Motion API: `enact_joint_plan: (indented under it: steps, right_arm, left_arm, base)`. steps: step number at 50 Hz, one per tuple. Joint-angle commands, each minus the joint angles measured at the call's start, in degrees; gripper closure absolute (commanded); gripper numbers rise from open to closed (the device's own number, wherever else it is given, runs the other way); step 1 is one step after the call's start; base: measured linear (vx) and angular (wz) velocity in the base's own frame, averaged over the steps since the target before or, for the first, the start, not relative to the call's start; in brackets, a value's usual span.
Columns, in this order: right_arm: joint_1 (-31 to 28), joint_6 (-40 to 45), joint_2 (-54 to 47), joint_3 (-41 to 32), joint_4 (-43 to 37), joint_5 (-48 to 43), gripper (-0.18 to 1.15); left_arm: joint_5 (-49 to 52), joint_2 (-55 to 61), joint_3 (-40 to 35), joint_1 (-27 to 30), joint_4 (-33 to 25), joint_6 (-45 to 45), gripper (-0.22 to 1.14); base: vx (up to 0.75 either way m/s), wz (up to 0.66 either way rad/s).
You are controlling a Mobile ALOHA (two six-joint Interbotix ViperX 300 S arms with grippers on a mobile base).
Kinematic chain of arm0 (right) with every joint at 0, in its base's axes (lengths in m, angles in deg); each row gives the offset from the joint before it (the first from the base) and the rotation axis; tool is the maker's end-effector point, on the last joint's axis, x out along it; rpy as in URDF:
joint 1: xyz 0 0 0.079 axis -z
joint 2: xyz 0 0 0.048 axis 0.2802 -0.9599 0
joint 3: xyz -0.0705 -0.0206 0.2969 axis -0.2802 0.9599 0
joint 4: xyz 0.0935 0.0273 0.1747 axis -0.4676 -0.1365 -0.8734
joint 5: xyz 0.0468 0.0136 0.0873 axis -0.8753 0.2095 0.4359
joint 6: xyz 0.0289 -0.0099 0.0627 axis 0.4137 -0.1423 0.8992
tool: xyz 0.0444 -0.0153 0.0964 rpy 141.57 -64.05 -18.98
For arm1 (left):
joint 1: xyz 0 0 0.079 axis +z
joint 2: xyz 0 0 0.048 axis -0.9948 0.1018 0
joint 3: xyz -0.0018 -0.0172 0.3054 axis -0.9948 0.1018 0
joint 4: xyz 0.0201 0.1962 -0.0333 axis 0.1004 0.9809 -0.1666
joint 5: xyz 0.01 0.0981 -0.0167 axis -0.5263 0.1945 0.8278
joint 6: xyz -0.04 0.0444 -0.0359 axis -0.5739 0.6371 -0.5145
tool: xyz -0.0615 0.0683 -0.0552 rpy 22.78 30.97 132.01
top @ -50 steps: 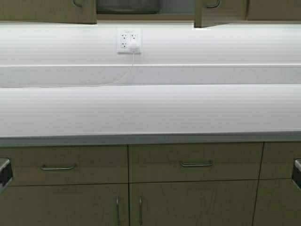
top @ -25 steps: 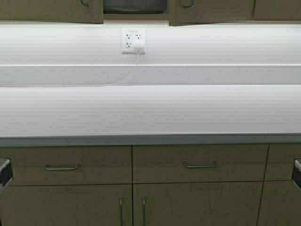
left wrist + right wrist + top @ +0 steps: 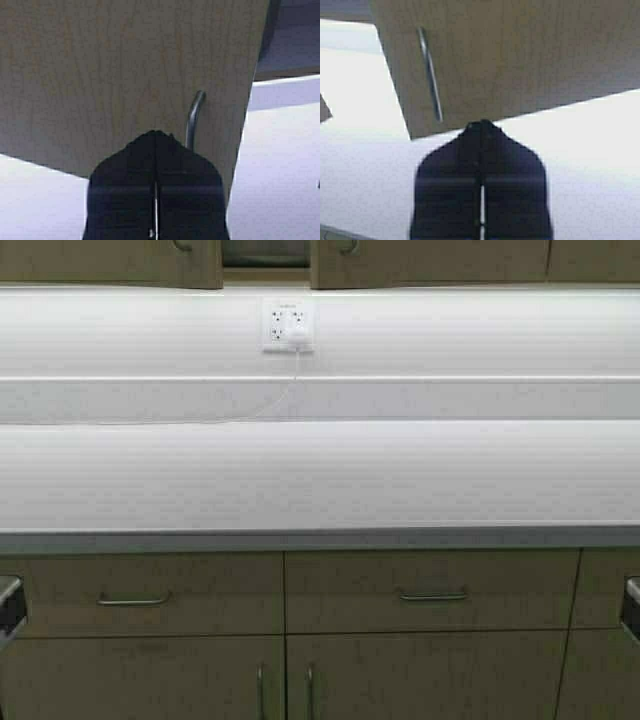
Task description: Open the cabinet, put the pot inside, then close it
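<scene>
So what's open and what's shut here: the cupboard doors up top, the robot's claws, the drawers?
Cabinet: doors nearly shut, a narrow gap left between them.
Left gripper: shut, empty, tips at the left door beside its handle.
Right gripper: shut, empty, at the right door's lower edge.
Drawers: shut.
Wall outlet: a white plug in it.

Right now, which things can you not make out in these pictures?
- The pot: hidden; the high view's top edge cuts off the gap between the cabinet doors.
- Whether the left gripper touches the left door: its own tips hide the contact.
- Likewise the right gripper at the right door.
</scene>
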Motion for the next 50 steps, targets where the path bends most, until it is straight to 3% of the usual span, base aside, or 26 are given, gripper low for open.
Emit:
enact_joint_plan:
  steps: [1, 21, 30, 50]
  right_arm:
    - [-0.26, 0.0, 2.11, 2.11, -0.09, -0.44, 0.89]
    - [-1.49, 0.79, 5.19, 5.71, -0.09, -2.46, 0.89]
    - [-2.64, -0.35, 6.77, 5.63, 0.18, -2.37, 0.89]
    - [-2.64, -1.05, -2.64, -7.29, 0.35, -2.29, 0.89]
  left_arm:
    - [-0.53, 3.96, -5.98, -1.05, -0.26, -0.18, 0.89]
    - [1.85, 14.15, -18.81, -4.57, -0.7, -0.62, 0.89]
    - [0.7, 6.59, -11.16, -4.57, -1.14, -0.88, 0.89]
    - [-1.76, -5.1, 5.45, -5.1, -1.67, -0.53, 0.89]
  base:
    - [0.1, 0.02]
    - [0.14, 0.03]
    - [0.15, 0.02]
    - [0.18, 0.07]
